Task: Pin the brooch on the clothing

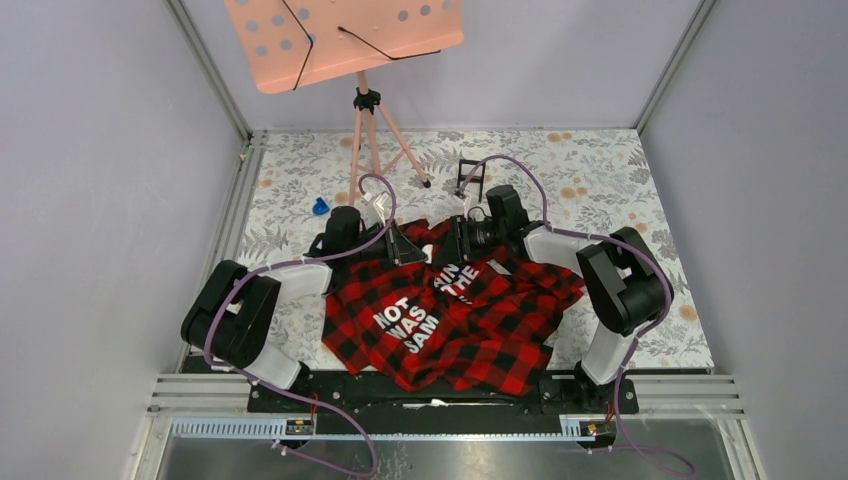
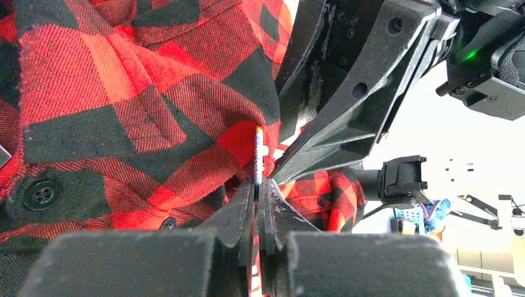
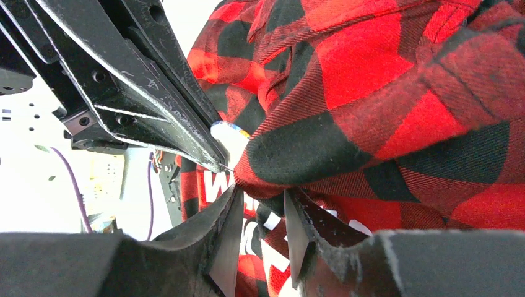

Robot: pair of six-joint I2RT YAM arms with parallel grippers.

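Observation:
The red-and-black check shirt [image 1: 450, 320] with white letters lies between the arms. Its far edge is lifted where both grippers meet. My left gripper [image 1: 408, 246] is shut on the brooch. In the left wrist view the brooch [image 2: 259, 153] stands edge-on as a thin pale disc out of the closed tips [image 2: 263, 184], right against the shirt [image 2: 124, 111]. In the right wrist view the brooch [image 3: 228, 133] is a small pale round disc at the tip of the left fingers [image 3: 155, 105], touching a fold of shirt [image 3: 371, 93]. My right gripper [image 3: 262, 193] is part open, with that fold at its tips.
A pink music stand [image 1: 345, 40] on a tripod [image 1: 372, 135] stands at the back. A small blue object [image 1: 320, 206] lies at the back left. A small black frame box [image 1: 470, 178] sits behind the right gripper [image 1: 466, 240]. Grey walls close in both sides.

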